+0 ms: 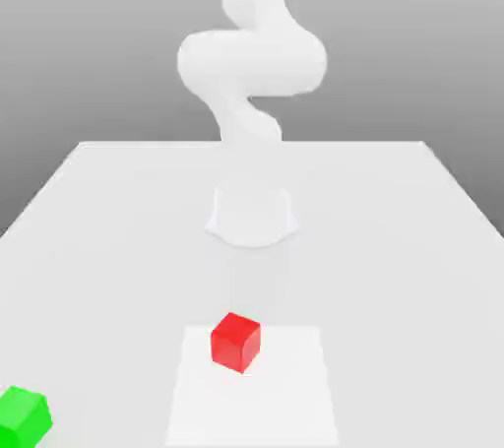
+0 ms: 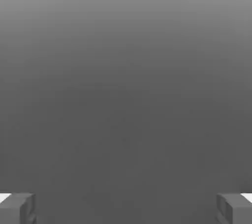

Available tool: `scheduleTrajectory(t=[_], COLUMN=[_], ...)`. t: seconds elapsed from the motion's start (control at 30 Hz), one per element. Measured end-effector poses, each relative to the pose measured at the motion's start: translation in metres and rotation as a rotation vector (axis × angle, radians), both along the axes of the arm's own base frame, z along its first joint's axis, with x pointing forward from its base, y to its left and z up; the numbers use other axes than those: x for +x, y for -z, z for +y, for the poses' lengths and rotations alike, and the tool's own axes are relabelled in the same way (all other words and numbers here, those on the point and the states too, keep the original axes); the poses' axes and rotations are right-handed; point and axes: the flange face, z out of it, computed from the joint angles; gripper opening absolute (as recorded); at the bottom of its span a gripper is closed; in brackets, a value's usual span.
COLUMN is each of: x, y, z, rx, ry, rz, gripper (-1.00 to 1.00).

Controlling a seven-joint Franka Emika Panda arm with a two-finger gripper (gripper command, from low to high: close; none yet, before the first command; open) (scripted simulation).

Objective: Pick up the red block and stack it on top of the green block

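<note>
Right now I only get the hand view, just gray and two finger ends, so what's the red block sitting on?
Observer: The red block rests on the white square on the table.
Operator: And the green block, is it close to that?
Observer: No, the green block is off the square, near the exterior view's left edge, with bare table between.
Operator: Is anything stacked yet?
Observer: Not yet; nothing sits on top of the green block, and the red one's top is uncovered too.
</note>
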Motion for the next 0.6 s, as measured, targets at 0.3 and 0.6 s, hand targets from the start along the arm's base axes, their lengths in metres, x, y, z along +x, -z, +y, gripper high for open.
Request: scheduleTrajectory(t=[0.3, 0.6], x=[0.057, -0.007], y=[0.224, 0.443], z=[-0.012, -0.025], rx=[0.063, 0.18], ry=[0.195, 0.411], rz=[0.33, 0.677], gripper=[0.0, 0.0])
